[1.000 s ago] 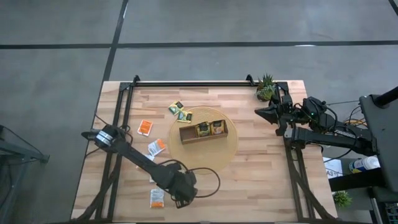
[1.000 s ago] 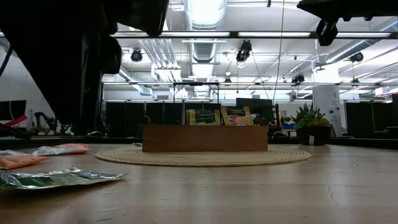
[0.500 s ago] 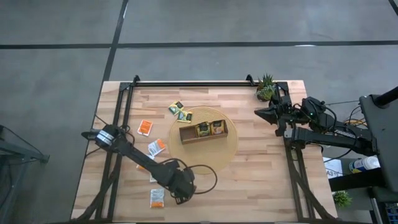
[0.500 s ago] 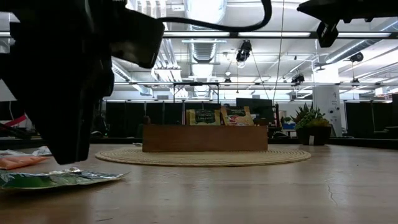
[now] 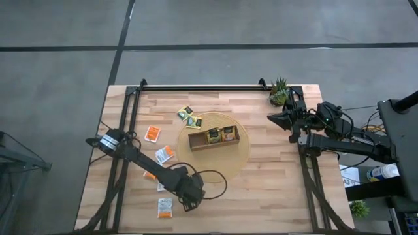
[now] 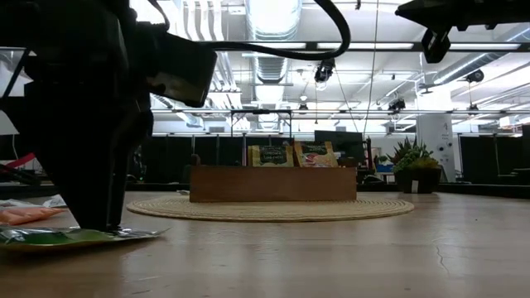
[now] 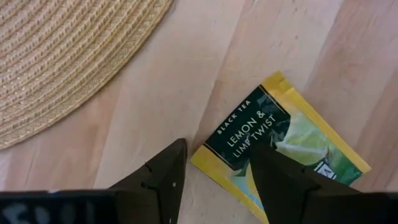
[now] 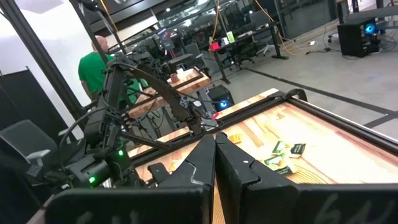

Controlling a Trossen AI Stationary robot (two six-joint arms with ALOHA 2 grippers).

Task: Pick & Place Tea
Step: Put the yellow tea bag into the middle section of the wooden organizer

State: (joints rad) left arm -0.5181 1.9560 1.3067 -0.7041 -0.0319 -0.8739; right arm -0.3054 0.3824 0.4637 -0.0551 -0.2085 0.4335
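Note:
A yellow-green tea sachet labelled lemon and lime lies flat on the wooden table near its front left, beside the woven round mat. My left gripper stands open over it and points down. One finger is over the sachet and the other is beside its edge. In the low view the fingers reach down to the sachet. The brown tray sits on the mat with two sachets upright in it. My right gripper hangs shut above the table's far right. My left gripper comes at the sachet from above, fingers pointing down. One fingertip is over the sachet's dark-label corner and the other is off its edge on the wood side. I cannot tell whether the fingertips touch the sachet. The sachet lies flat on the table.
More sachets lie on the table's left half: white-orange ones, an orange one, and yellow-green ones at the mat's far edge. A small potted plant stands at the far right corner. A person in green stands beyond the table.
My left gripper has sunk toward the table, down onto the yellow-green sachet, and has shifted a little toward the far edge. Its fingers have kept the same gap. The sachet has stayed flat where it was.

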